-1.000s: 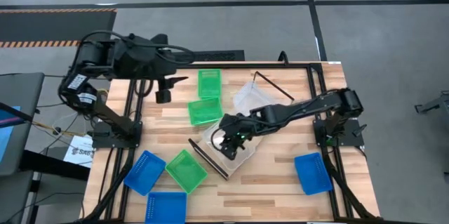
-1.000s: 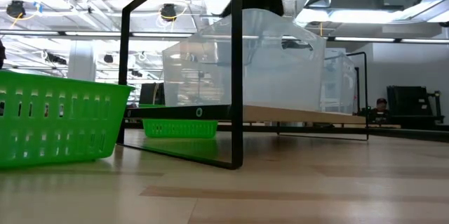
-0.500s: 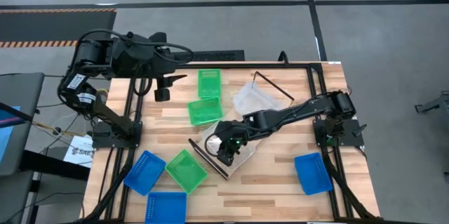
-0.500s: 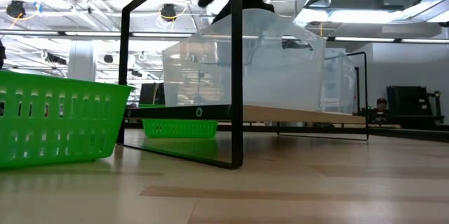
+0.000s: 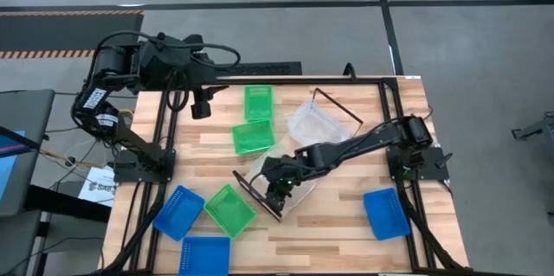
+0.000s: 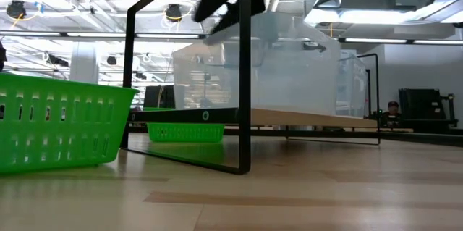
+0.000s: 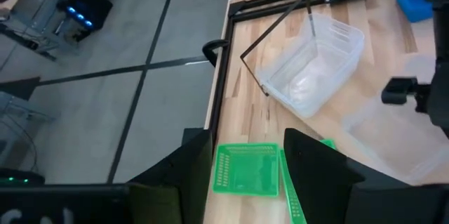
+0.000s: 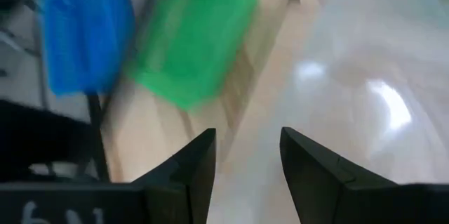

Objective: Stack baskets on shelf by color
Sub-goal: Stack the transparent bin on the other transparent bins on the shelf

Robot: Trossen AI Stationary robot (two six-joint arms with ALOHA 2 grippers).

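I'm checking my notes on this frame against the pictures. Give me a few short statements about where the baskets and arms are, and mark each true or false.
1. Three blue baskets lie on the tabletop, none on the shelf. True: one and another sit near the front left corner, the third at the front right.
2. The right gripper is over the clear basket at the shelf's near end. True.
3. The left gripper is holding a green basket. False: it hangs above the table's far left part with its fingers apart and nothing between them.
4. All green baskets are stacked together. False: three lie apart on the table.
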